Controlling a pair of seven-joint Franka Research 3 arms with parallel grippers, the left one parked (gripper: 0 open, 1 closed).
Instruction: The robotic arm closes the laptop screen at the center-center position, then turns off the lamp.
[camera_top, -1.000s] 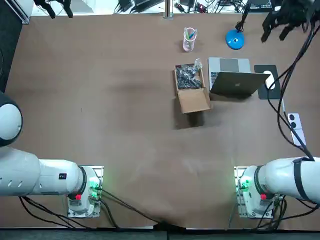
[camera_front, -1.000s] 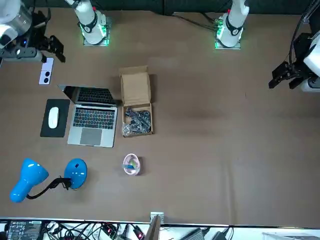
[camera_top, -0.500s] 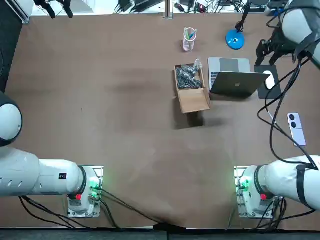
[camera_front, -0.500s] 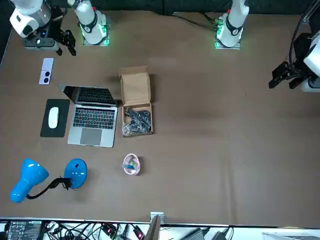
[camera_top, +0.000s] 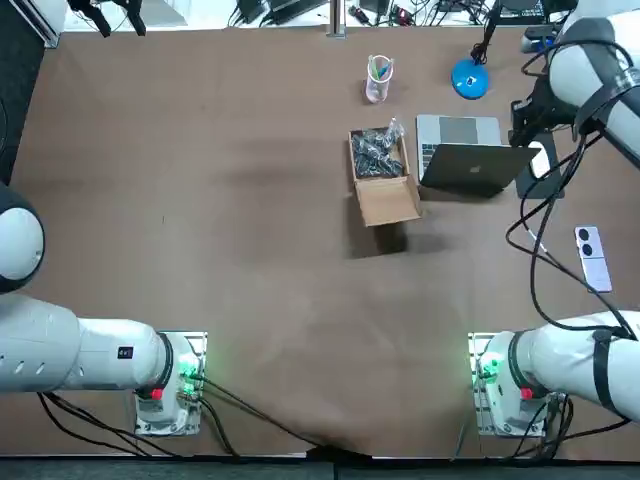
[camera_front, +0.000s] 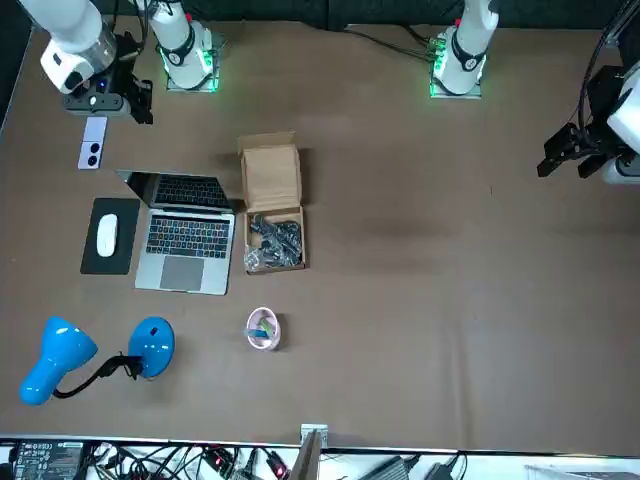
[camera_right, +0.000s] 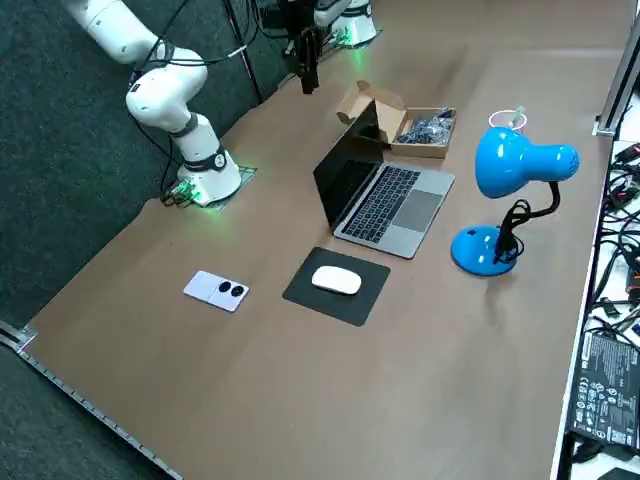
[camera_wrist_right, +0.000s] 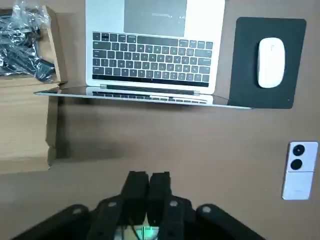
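- Your right end effector (camera_wrist_right: 149, 176) has its two fingers pressed together with nothing between them. It hangs above the surface (camera_front: 420, 250) on the lid side of the laptop (camera_front: 188, 232), clear of the lid.
- You will find the laptop with its lid raised, between the cardboard box (camera_front: 270, 180) and the mouse pad (camera_front: 118, 255).
- The blue lamp (camera_front: 60, 358) stands past the laptop's keyboard end, well apart from the end effector.

Right tool (camera_wrist_right: 148, 178) aloft, fingers (camera_wrist_right: 137, 186) together
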